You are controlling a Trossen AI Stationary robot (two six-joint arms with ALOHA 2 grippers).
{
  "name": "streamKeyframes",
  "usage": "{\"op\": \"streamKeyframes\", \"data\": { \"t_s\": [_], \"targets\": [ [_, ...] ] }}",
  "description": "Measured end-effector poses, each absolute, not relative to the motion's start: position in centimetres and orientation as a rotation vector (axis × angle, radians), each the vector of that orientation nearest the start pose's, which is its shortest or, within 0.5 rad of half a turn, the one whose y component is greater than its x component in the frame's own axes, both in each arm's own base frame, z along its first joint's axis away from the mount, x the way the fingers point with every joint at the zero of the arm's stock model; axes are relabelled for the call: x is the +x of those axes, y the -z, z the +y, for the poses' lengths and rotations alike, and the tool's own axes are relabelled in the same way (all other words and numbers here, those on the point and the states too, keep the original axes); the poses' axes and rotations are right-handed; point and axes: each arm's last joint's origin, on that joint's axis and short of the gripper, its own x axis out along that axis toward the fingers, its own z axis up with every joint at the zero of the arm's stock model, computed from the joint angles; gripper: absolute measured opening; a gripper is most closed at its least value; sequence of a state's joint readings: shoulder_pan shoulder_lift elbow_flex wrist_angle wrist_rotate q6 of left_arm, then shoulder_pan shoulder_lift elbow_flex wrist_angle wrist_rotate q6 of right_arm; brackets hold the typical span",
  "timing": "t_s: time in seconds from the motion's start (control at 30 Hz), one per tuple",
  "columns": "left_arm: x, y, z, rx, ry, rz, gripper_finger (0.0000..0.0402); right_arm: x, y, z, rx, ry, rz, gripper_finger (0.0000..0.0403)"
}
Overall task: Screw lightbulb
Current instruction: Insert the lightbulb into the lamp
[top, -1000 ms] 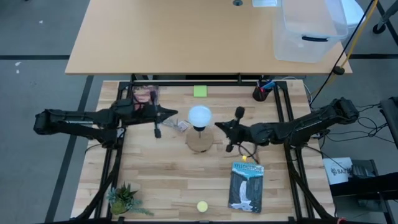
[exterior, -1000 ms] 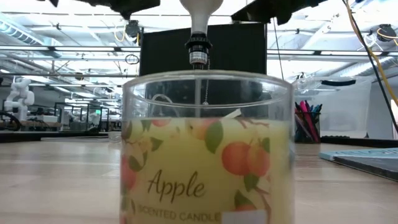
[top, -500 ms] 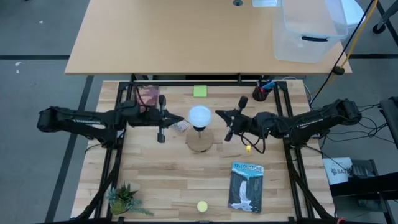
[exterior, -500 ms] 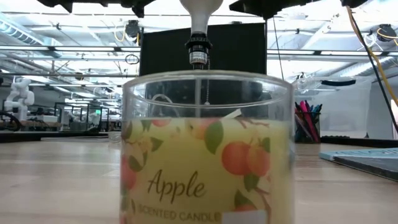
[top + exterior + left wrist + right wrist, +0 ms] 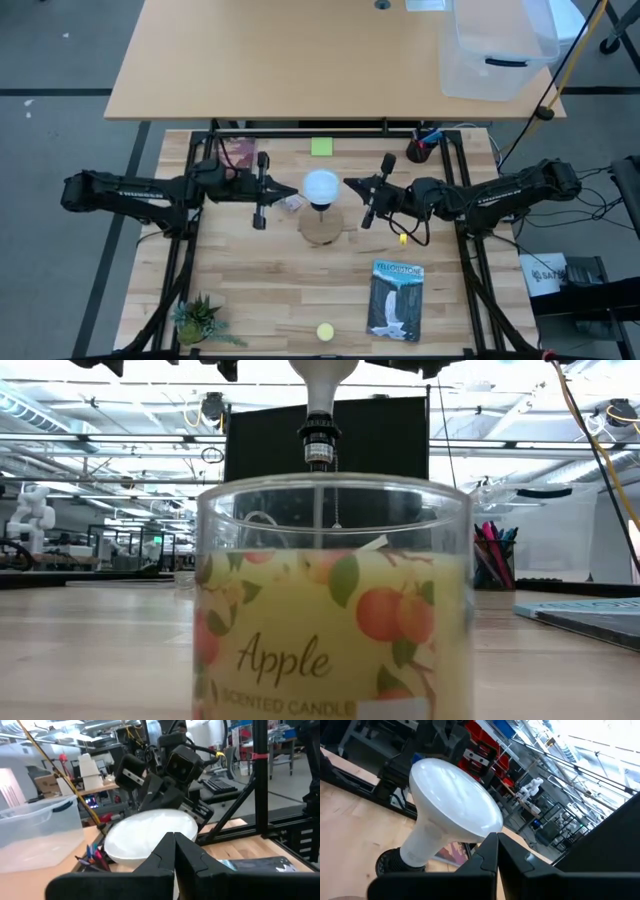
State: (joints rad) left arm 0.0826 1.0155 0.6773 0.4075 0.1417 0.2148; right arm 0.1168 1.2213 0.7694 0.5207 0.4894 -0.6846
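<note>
A: Where's the lightbulb (image 5: 321,186)?

B: Middle of the table, upright in the black socket of the wooden base (image 5: 321,228), dome up. Right wrist view shows the neck (image 5: 422,845) going down into the socket (image 5: 390,862). How deep the thread sits, can't tell.

A: Claws?

B: Left gripper (image 5: 262,190) is just beside the bulb on its left, right gripper (image 5: 368,192) just beside it on its right. Both clenched, fingers pressed together, holding nothing. Neither touches the bulb.

A: Handling?

B: My guess: light, stiff, smooth, so slippery. Dome looks like glass or thin plastic, fragile under a hard squeeze. Best hold is probably across the widest part of the dome, gentle pinch, then twist. The neck tapers, so fingers would likely slide there. The base is loose on the table and could spin with the bulb, so the other claw may need to steady it.

A: View differences?

B: High view gives the layout: book (image 5: 395,300), yellow candle (image 5: 325,331), small plant (image 5: 196,320), green note (image 5: 321,147). Low view is mostly blocked by an apple candle jar (image 5: 333,600); above it only the bulb's neck and the socket (image 5: 318,438) show, no grippers clearly. Left wrist view shows the dome (image 5: 150,835) past its shut fingers (image 5: 162,855), with the right arm behind it. The right wrist and low views show the neck meeting the socket.
</note>
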Motion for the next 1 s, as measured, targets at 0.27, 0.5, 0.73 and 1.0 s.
{"op": "streamKeyframes", "data": {
  "t_s": [0.27, 0.5, 0.73, 1.0],
  "targets": [
    [23.7, -30.4, 2.1, 0.192, 0.020, -0.033, 0.0000, 27.0, -30.5, 1.9, -0.642, 0.329, 0.042, 0.0000],
    [24.0, -31.0, 2.3, 0.188, 0.022, -0.038, 0.0000, 27.0, -30.4, 2.0, -0.636, 0.300, 0.038, 0.0000],
    [24.0, -30.9, 2.7, 0.178, -0.010, -0.022, 0.0000, 27.2, -30.2, 2.2, -0.626, 0.267, 0.040, 0.0000],
    [24.0, -30.5, 3.5, 0.164, -0.076, 0.024, 0.0000, 27.4, -29.8, 2.4, -0.622, 0.221, 0.052, 0.0000]
  ]
}}
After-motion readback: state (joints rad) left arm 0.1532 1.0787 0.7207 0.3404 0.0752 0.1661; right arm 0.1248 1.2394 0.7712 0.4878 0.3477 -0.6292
